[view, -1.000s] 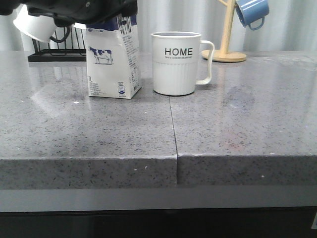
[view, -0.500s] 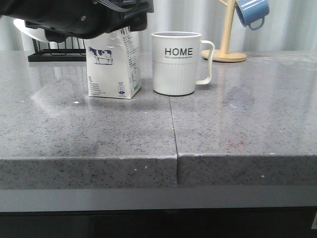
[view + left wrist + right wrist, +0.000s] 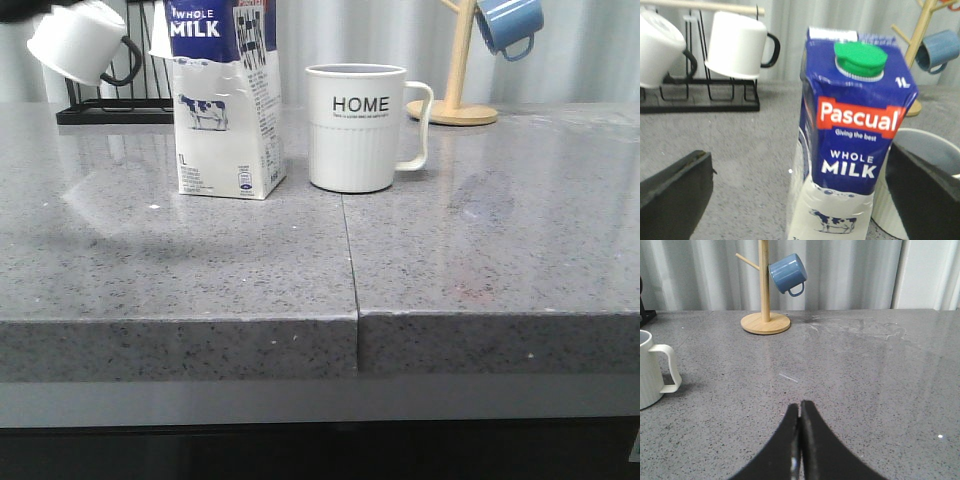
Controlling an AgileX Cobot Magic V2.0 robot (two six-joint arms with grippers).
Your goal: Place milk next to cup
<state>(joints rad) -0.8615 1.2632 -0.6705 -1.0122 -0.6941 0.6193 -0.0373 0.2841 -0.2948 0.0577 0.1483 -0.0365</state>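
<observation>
The milk (image 3: 225,100) stands upright on the grey counter, just left of the cup (image 3: 355,130), with a small gap between them. The cup is a ribbed white "HOME" mug with its handle to the right. In the left wrist view my left gripper (image 3: 797,155) is wide open around the milk (image 3: 855,145); its black fingers (image 3: 672,197) stand clear of the carton on both sides. The cup (image 3: 883,207) shows beside the carton there. My right gripper (image 3: 800,405) is shut and empty above bare counter, to the right of the cup (image 3: 650,372).
A black rack (image 3: 110,112) with plain white mugs (image 3: 75,45) stands at the back left. A wooden mug tree (image 3: 460,70) holding a blue mug (image 3: 508,25) stands at the back right. A seam (image 3: 350,250) runs down the counter to its front edge.
My left arm has pulled back up and out of the front view, uncovering the carton's blue top. The milk stays standing beside the cup.
</observation>
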